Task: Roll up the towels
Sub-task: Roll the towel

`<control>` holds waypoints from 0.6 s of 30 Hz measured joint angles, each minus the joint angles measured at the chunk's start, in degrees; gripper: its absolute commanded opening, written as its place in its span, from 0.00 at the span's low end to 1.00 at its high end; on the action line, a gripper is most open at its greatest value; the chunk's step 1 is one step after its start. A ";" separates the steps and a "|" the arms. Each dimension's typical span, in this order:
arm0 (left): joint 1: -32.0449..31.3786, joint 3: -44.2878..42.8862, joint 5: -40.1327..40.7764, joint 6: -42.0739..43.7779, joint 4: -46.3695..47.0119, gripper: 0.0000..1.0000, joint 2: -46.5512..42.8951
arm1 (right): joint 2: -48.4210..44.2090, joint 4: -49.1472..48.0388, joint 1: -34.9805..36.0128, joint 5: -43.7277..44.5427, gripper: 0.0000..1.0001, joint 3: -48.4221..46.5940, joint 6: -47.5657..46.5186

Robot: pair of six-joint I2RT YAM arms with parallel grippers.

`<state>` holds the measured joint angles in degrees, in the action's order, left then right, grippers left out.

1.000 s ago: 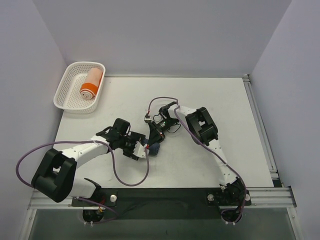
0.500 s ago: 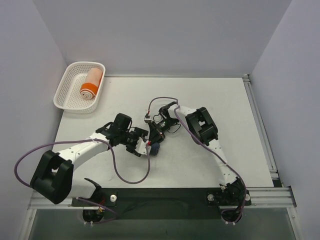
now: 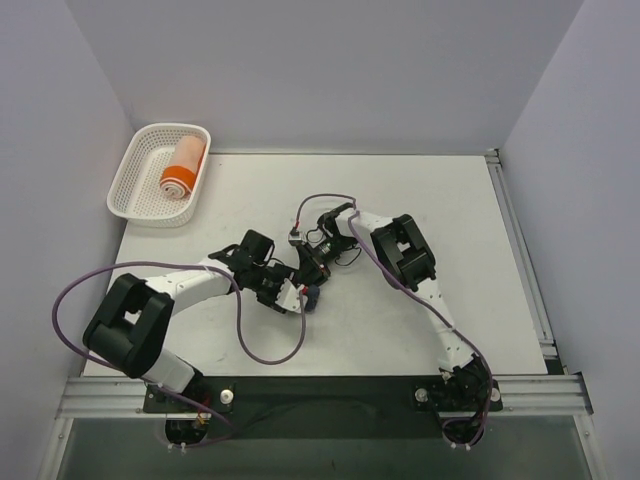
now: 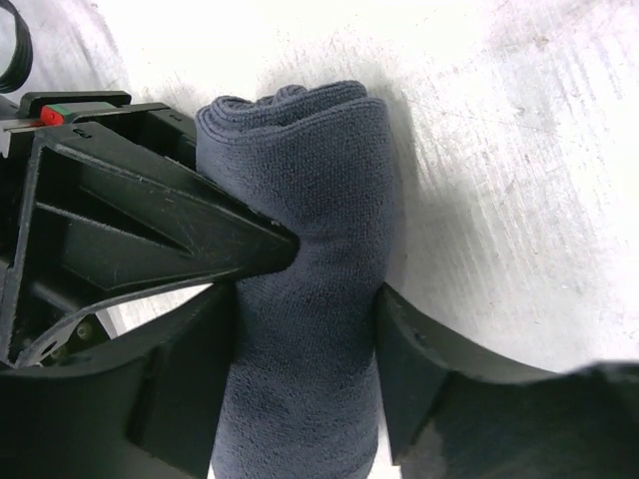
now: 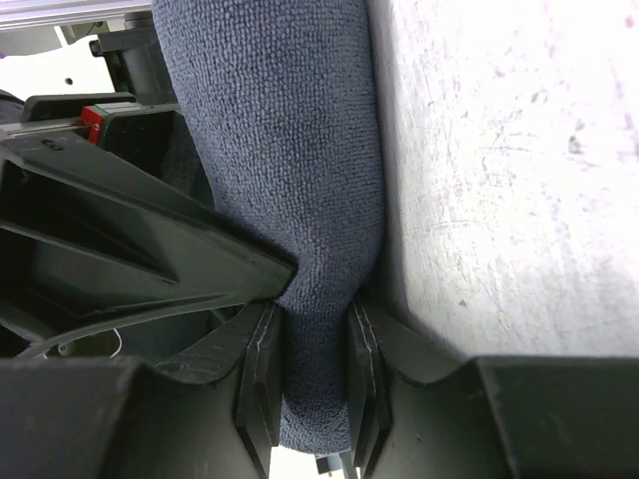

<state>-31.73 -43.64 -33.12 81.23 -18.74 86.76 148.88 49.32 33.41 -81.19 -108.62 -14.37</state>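
The dark navy-blue towel (image 3: 311,297) is a tight roll on the table's middle, held between both grippers. In the left wrist view the roll (image 4: 310,200) stands between my left gripper's (image 4: 305,379) fingers (image 4: 190,389), which touch both its sides. In the right wrist view my right gripper (image 5: 315,379) pinches the roll's end (image 5: 290,130) between its pads (image 5: 262,379). From above, the left gripper (image 3: 297,297) and the right gripper (image 3: 314,279) meet at the roll. The orange towel with a white band (image 3: 183,166) lies rolled in the basket.
The white lattice basket (image 3: 122,188) stands at the table's far left corner. A metal rail (image 3: 520,250) runs along the table's right edge. Purple cables (image 3: 262,352) loop over the table near the left arm.
My left arm has swung right and forward, its wrist closer to the right gripper. The navy roll and the right gripper have barely moved.
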 measured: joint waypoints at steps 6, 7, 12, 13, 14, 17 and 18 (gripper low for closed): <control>-0.17 -4.44 0.55 -1.77 -2.75 0.53 4.09 | 0.02 0.17 -0.44 0.17 0.00 -0.07 -0.20; -0.24 -5.11 0.61 -2.43 -3.08 0.53 4.63 | 0.02 0.17 -0.66 0.17 0.00 -0.04 -0.24; -0.98 -7.28 1.66 -4.22 -4.90 0.36 6.08 | -0.42 -0.07 -1.20 0.15 0.06 0.83 -0.39; -1.29 -7.54 2.14 -4.63 -5.27 0.31 6.14 | -0.61 -0.31 -1.25 0.17 0.18 1.20 -0.35; -1.55 -7.72 2.54 -5.16 -5.46 0.29 6.14 | -0.98 -0.59 -1.40 0.24 0.24 1.70 -0.28; -2.21 -8.02 3.30 -6.54 -5.92 0.16 6.10 | -2.49 -1.99 -2.23 0.31 0.45 4.00 -0.66; -2.38 -8.09 3.61 -7.13 -6.10 0.13 5.97 | -3.58 -2.16 -2.40 0.87 0.48 4.74 -0.59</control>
<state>-34.11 -51.72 -29.52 74.11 -24.84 92.73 145.29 47.16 31.00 -80.31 -103.88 -14.96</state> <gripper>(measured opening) 0.533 0.399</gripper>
